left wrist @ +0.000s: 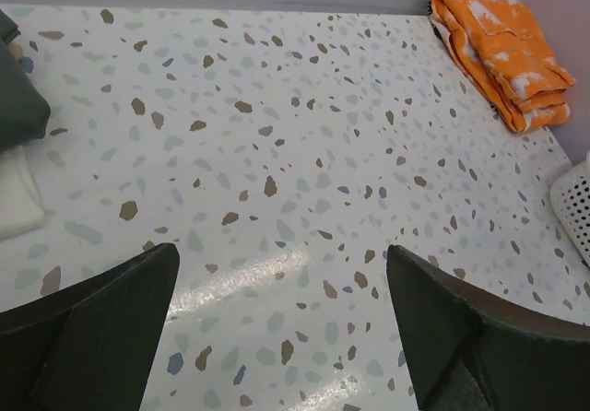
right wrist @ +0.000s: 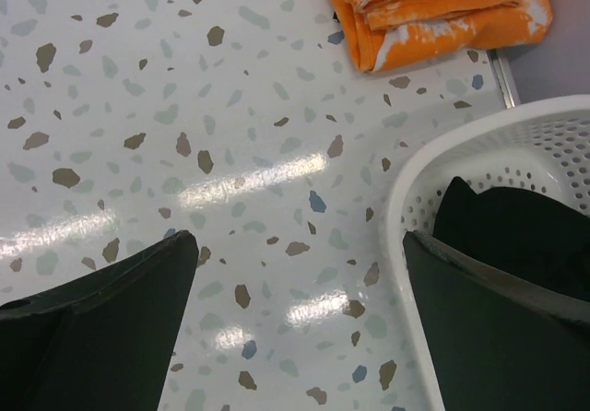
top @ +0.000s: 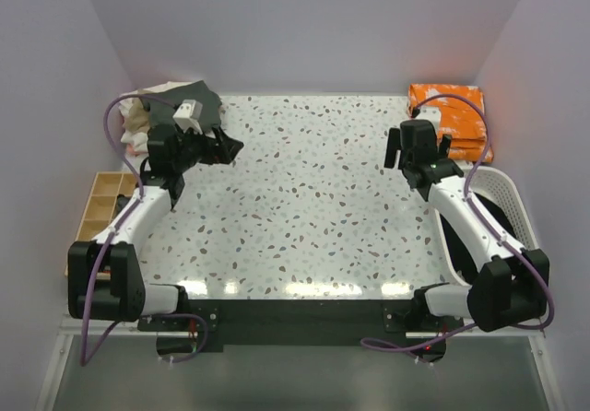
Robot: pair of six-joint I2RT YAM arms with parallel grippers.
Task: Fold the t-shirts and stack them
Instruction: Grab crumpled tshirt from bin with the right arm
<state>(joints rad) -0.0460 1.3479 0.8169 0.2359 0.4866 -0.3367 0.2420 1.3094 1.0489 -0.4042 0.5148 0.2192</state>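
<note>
A pile of folded t-shirts (top: 175,102) lies at the table's far left corner, a dark grey-green one on top of tan and cream ones. In the left wrist view its dark shirt (left wrist: 18,107) and cream shirt (left wrist: 14,199) show at the left edge. A black t-shirt (right wrist: 516,231) lies bunched in the white basket (right wrist: 442,162). My left gripper (top: 230,144) (left wrist: 281,273) hangs open just right of the pile, holding nothing. Beside the basket my right gripper (top: 419,148) (right wrist: 300,254) is open over the bare table.
A folded orange cloth (top: 452,121) (left wrist: 502,52) (right wrist: 433,10) lies in the far right corner. The white basket (top: 505,199) sits along the right edge. A wooden compartment tray (top: 103,204) stands on the table's left side. Walls close in on three sides.
</note>
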